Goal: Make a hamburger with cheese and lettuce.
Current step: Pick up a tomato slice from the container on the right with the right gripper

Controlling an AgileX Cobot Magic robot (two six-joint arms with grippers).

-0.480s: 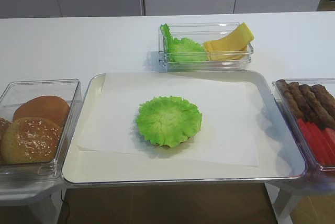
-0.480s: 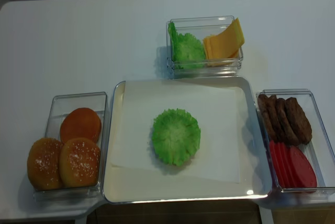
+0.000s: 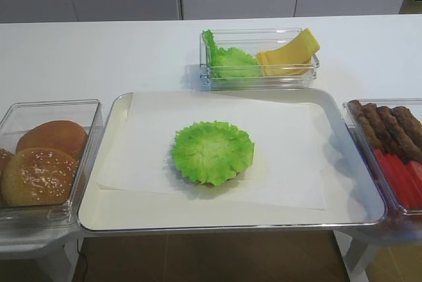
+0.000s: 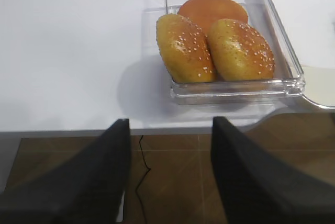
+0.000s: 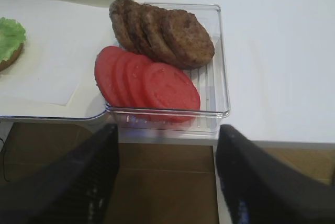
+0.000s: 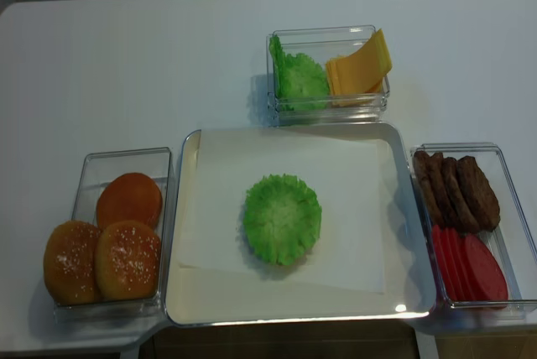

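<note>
Though lettuce (image 3: 213,151) hides most of the hamburger (image 5: 7,46) bun, both tools (image 5: 166,174) (image 4: 170,169) stand spread, empty.

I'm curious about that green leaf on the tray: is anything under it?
Yes. A tan bun peeks out beneath the lettuce in the right wrist view. From above the leaf covers nearly all of it, so anything else between them is hidden.

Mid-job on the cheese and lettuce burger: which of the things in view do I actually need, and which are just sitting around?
Needed:
- hamburger on the tray, lettuce leaf on top
- cheese slices in the back container
- spare lettuce beside the cheese
- sesame buns in the left container, likely for the top

Just lying about:
- brown patties
- red slices
</note>
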